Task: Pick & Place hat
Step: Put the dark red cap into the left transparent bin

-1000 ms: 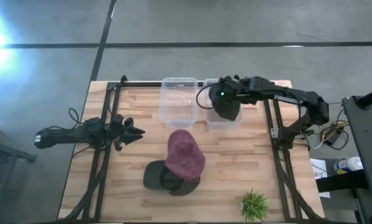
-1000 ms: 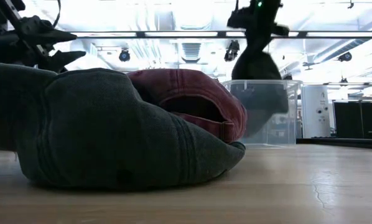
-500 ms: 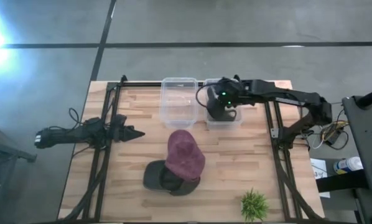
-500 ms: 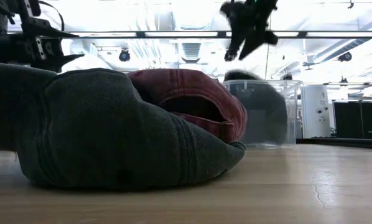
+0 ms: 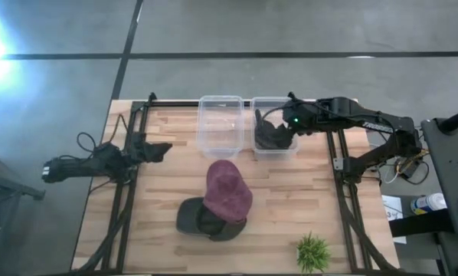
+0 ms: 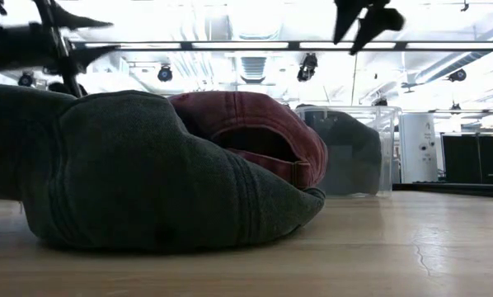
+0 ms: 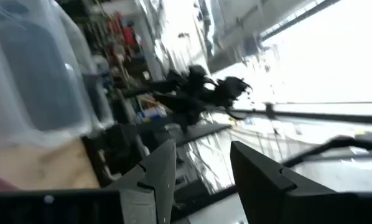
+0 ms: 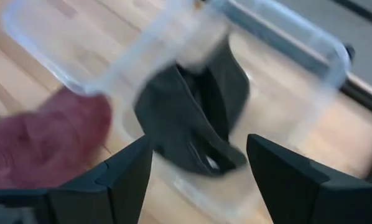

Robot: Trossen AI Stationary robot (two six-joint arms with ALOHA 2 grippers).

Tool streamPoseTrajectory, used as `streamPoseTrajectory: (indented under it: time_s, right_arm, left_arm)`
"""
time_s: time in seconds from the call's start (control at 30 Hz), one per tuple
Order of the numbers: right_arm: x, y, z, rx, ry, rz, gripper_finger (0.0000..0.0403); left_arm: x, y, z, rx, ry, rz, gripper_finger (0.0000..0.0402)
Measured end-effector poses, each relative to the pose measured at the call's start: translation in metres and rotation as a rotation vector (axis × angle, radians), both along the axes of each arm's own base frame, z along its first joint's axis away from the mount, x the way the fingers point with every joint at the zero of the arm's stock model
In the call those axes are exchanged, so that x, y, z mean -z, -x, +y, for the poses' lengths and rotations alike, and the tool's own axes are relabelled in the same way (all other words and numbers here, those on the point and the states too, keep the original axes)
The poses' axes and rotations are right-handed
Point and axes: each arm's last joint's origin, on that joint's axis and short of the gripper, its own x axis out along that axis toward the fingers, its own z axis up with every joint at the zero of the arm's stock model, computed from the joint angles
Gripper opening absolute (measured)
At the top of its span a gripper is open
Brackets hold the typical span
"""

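A black cap (image 5: 272, 138) lies inside the right clear bin (image 5: 269, 100) at the table's far side; it also shows in the low view (image 6: 345, 153) and in the right wrist view (image 8: 195, 121). My right gripper (image 5: 285, 123) hangs open and empty above that bin, and shows at the top of the low view (image 6: 367, 18). A maroon cap (image 5: 228, 189) rests on a dark grey cap (image 5: 192, 218) near the table's middle. My left gripper (image 5: 158, 149) is open and empty at the table's left, raised off the table.
An empty clear bin (image 5: 220, 123) stands beside the right one, on its left. A small green plant (image 5: 313, 251) stands near the front right corner. Black frame rails run along the left (image 5: 122, 207) and right (image 5: 350, 215) sides.
My right gripper has opened and let go of the black cap, which has dropped from hanging below the fingers into the right bin. The gripper has also risen a little and moved slightly toward the table's right edge. My left gripper has gone up and a little toward the far edge.
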Motion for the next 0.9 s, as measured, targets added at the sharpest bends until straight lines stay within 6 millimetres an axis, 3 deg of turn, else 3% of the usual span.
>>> streamPoseTrajectory:
  time_s: [0.07, 0.17, 0.37, 0.5, 0.63, 0.9]
  right_arm:
    - [0.002, 0.007, 0.003, 0.022, -0.022, 0.042, 0.0258]
    - [0.004, 0.015, 0.008, 0.054, -0.05, 0.1, 0.0259]
    - [0.003, 0.031, 0.012, 0.068, -0.064, 0.174, 0.026]
    - [0.0, 0.045, 0.013, 0.067, -0.066, 0.208, 0.026]
    - [-0.004, 0.057, 0.014, 0.059, -0.055, 0.181, 0.026]
    - [-0.009, 0.089, 0.016, 0.033, 0.028, 0.137, 0.026]
  left_arm:
    - [-0.015, -0.001, -0.001, 0.041, -0.019, 0.027, 0.0147]
    - [-0.034, -0.01, -0.005, 0.134, -0.079, 0.211, 0.0141]
    - [-0.062, -0.051, -0.018, 0.332, -0.233, 0.657, 0.0136]
    - [-0.066, -0.086, -0.037, 0.409, -0.29, 0.896, 0.0136]
    - [-0.055, -0.117, -0.056, 0.366, -0.237, 1.11, 0.0136]
    - [-0.048, -0.163, -0.081, 0.237, -0.083, 1.206, 0.0136]
